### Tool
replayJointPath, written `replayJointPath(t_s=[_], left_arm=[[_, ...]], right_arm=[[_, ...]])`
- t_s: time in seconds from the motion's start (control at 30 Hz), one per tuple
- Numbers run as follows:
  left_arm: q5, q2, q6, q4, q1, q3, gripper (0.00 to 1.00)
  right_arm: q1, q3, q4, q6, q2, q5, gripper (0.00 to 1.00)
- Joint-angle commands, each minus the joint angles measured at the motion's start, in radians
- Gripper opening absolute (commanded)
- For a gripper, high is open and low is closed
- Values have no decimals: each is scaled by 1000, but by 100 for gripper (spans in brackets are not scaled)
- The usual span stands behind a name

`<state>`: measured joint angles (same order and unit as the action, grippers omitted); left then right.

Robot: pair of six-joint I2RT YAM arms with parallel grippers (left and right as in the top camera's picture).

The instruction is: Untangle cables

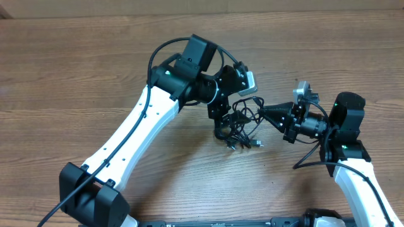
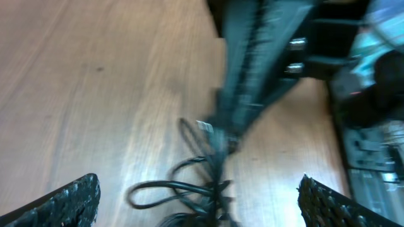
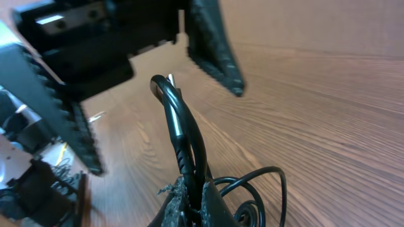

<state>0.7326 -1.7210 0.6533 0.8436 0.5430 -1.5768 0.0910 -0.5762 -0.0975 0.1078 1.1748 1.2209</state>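
So the right claw point(image 3: 188, 200) is clamped shut on a loop of the cables point(image 1: 241, 128). The rest hangs from it in a tangled bunch above the desk point(image 1: 76, 57), plug ends splayed toward the bottom of the overhead frame. Left claw point(image 2: 199, 200) is wide open at the bunch's left edge, fingers spread either side of that loop, pinching nothing.

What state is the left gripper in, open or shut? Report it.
Open: the left gripper has its fingers wide apart at its wrist view's lower corners.
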Motion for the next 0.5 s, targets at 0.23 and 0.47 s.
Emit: replayJointPath(t_s=[0.23,0.47], left_arm=[[-368,-7,-286,-124,-19,-3,100],[-400,-7,-422,-129,-62,-3,100]], right_arm=[[0,-14,78,-2,2,82,4],[0,-14,77,-2,2,83,4]])
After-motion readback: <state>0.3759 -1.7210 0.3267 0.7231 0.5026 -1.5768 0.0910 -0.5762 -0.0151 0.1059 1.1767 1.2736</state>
